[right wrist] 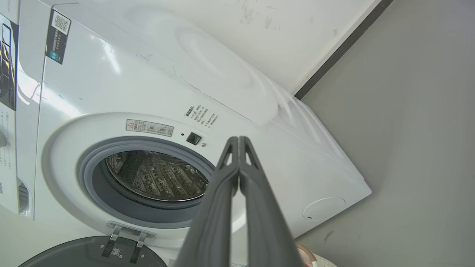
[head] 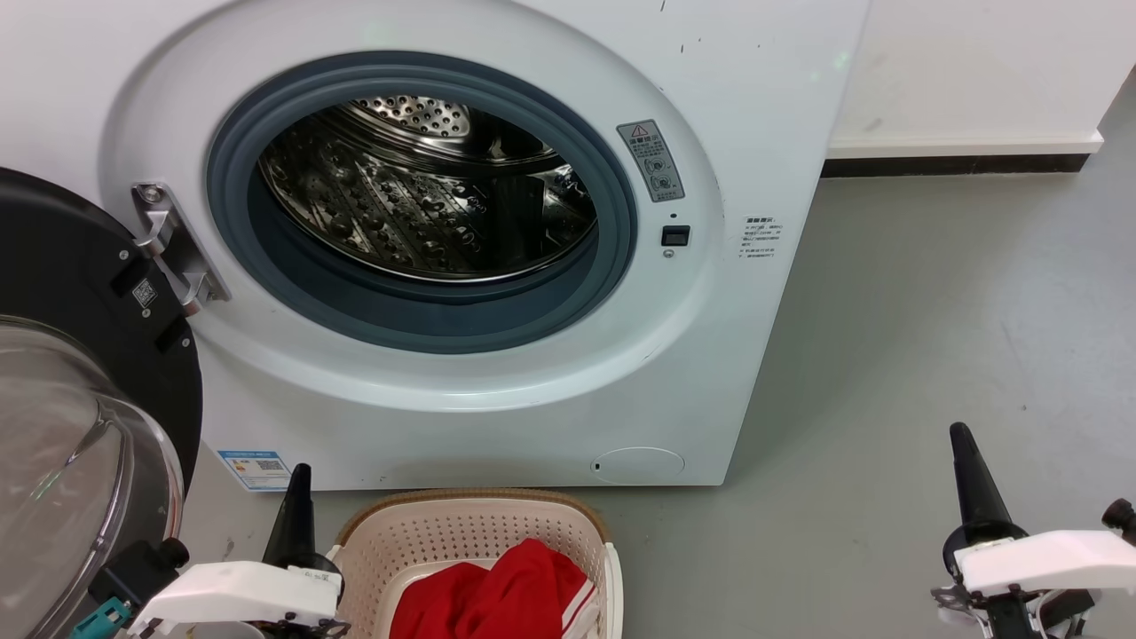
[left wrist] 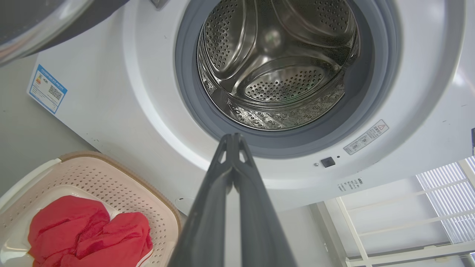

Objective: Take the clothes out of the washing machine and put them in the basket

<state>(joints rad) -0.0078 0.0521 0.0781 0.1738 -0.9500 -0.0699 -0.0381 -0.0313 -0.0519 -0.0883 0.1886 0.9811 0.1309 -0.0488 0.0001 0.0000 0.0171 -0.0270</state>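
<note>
Drum: the perforated steel drum (head: 426,204) of the washing machine (head: 497,417) showed bare metal in the head view and both wrist views; no red fabric was seen inside, though its near lower lip was hidden behind the grey seal (head: 417,319)
Clothes: the clothes (head: 506,595), red with a white-striped edge, lay heaped in the basket (head: 470,532), which stood on the floor (head: 887,355) at 6 o'clock from the drum, just beside the machine's front
Left gripper: the left gripper (head: 300,475) hung at 9 o'clock from the basket, fingers pressed together, holding nothing
Right gripper: the right gripper (head: 960,435) hung at 3 o'clock from the basket, well apart from it, fingers likewise together and empty
Door: the door (head: 71,266) stood swung open at 9 o'clock from the drum
Step in hand: judged to be a last check, the load apparently all moved
Doing it well: the hidden lower lip deserved a look before calling the drum empty; any reach would best go in at 12 o'clock of the basket, clear of the door glass
</note>
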